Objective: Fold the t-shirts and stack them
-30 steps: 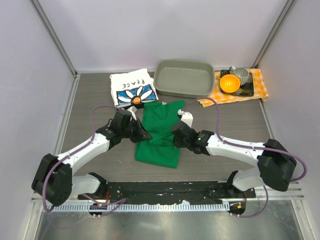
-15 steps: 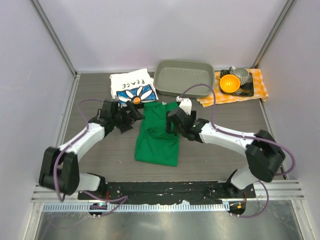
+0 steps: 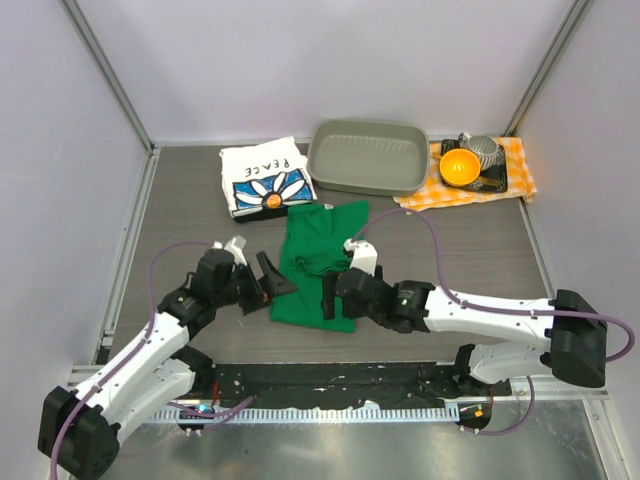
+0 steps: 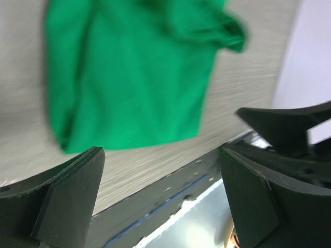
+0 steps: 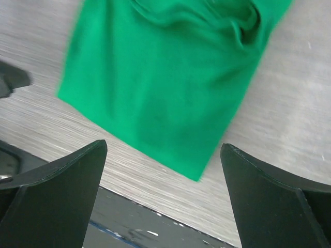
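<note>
The green t-shirt [image 3: 318, 262] lies partly folded and rumpled mid-table, its near hem toward the arms; both wrist views show it too [image 4: 129, 77] [image 5: 165, 77]. The white "PEACE" t-shirt [image 3: 264, 178] lies folded at the back left, just beyond the green one. My left gripper [image 3: 272, 280] [image 4: 163, 196] hovers open at the green shirt's near left edge, holding nothing. My right gripper [image 3: 333, 290] [image 5: 163, 201] stands open over the shirt's near hem, also with nothing between its fingers [image 5: 57, 196].
A grey plastic tub [image 3: 365, 157] stands at the back centre. To its right lies an orange-and-white checked cloth [image 3: 515, 165] carrying an orange bowl [image 3: 458, 167] and a metal cup [image 3: 483, 152]. A black rail [image 3: 330, 380] runs along the near edge.
Both grippers went from shut to open and let go of the green t-shirt. Both arms then drew back from the shirt's far end toward its near hem.
</note>
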`<move>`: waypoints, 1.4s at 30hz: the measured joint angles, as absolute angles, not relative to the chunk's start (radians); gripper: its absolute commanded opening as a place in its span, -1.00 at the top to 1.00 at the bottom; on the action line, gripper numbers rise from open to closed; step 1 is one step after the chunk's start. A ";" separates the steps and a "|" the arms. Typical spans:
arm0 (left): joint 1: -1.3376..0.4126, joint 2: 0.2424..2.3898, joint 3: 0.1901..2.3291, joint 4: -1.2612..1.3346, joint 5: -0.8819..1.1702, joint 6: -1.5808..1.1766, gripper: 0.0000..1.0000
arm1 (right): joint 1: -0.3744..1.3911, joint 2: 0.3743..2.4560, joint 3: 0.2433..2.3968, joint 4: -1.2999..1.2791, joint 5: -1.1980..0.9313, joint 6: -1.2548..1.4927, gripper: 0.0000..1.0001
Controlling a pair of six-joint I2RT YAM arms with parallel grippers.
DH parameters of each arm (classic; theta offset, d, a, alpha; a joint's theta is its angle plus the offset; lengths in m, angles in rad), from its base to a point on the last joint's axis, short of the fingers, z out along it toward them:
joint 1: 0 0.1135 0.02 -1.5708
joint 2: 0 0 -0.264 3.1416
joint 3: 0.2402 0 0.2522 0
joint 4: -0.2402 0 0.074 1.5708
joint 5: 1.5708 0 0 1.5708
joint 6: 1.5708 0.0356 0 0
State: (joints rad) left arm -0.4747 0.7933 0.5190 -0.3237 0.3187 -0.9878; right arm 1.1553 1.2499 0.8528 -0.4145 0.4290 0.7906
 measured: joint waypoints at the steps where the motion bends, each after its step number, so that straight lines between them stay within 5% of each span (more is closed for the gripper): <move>1: -0.480 0.796 0.475 -0.340 0.318 -0.992 -0.91 | 1.163 1.250 0.816 -0.410 0.422 0.811 -0.93; 7: -0.482 0.800 0.339 -0.342 0.314 -1.019 -0.91 | 1.156 1.259 0.696 -0.364 0.428 0.842 -0.91; 18: -0.484 0.944 0.445 -0.137 0.347 -1.061 -0.87 | 1.147 1.419 0.970 -0.319 0.432 0.768 -0.90; 28: -0.542 1.029 0.404 0.138 0.367 -1.171 -0.82 | 1.085 1.384 0.965 -0.391 0.437 0.744 -0.90; 42: -0.622 1.118 0.342 0.137 0.298 -1.163 -0.80 | 1.025 1.262 0.950 -0.443 0.469 0.731 -0.90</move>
